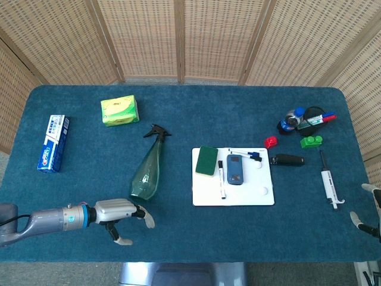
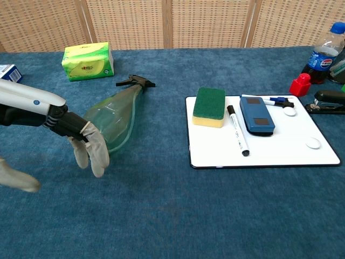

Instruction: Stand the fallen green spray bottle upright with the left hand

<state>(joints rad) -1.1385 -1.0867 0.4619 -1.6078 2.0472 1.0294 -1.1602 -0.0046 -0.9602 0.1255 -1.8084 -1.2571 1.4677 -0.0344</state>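
Observation:
The green spray bottle (image 1: 147, 171) lies on its side on the blue table, its black trigger head (image 1: 157, 131) pointing to the far side and its wide base toward me. The chest view shows the bottle (image 2: 114, 117) just behind my left hand. That left hand (image 1: 119, 214) hovers near the front edge, just in front of and left of the bottle's base, with fingers spread and nothing in them. In the chest view the left hand (image 2: 64, 137) has its fingers hanging down, apart from the bottle. Only a bit of my right hand (image 1: 370, 212) shows at the right edge.
A green tissue pack (image 1: 120, 111) and a toothpaste box (image 1: 53, 143) lie at the far left. The whiteboard (image 1: 233, 192) holds a sponge (image 1: 207, 161), a marker and an eraser. A stapler, red and green blocks, bottles and a pipette (image 1: 328, 182) sit at the right.

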